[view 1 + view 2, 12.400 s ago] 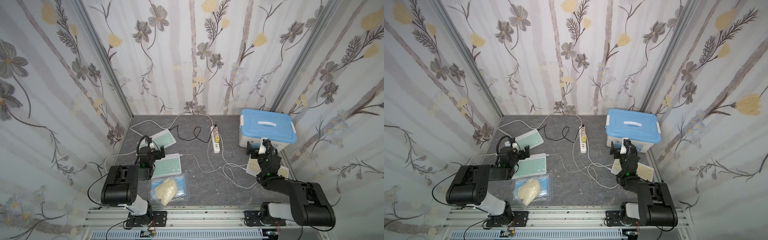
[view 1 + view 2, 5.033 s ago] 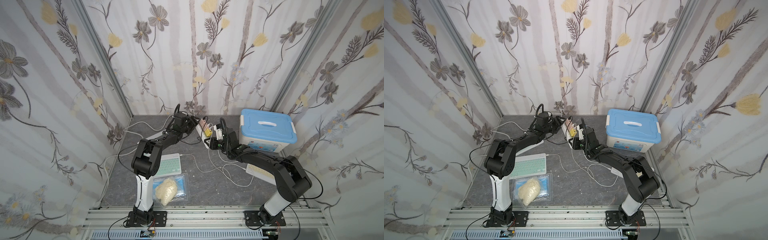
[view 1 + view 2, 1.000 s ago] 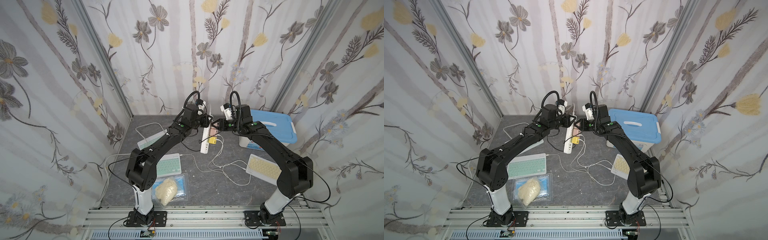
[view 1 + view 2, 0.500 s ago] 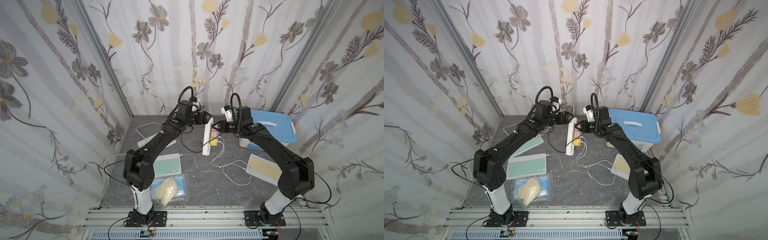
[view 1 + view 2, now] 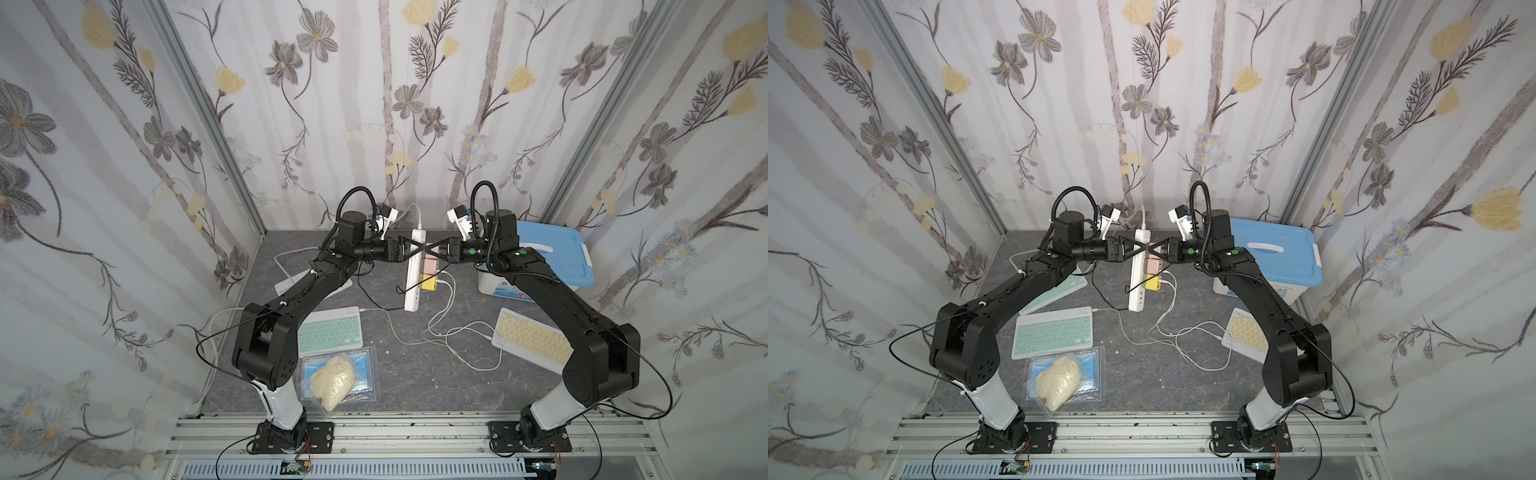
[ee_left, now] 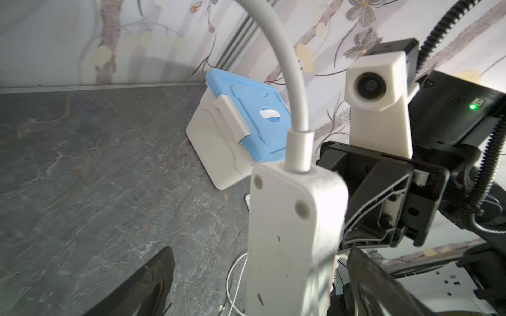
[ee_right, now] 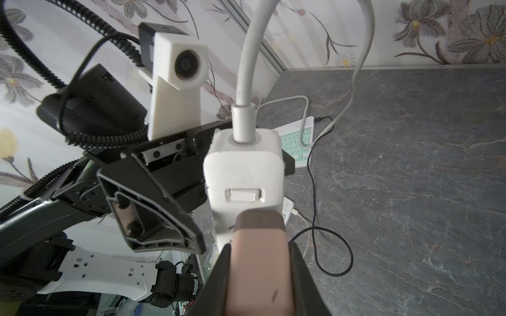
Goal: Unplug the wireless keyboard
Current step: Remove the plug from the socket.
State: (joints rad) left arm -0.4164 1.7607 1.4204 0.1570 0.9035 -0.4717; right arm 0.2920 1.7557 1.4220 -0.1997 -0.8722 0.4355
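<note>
At the rear of the table (image 5: 415,376) I find the left gripper (image 6: 260,250) stretched level, wide astride the power strip (image 5: 413,286); the right gripper (image 7: 258,251) faces it, clamping the pink plug (image 7: 258,276).

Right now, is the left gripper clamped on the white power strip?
No, the left gripper is open; tabletop shows between one finger and the power strip.

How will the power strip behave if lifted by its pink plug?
The strip looks rigid, so it should move as one piece. Gripped only at the pink plug by the right gripper, it may swing or pull free. Its thick cord probably tugs back.
</note>
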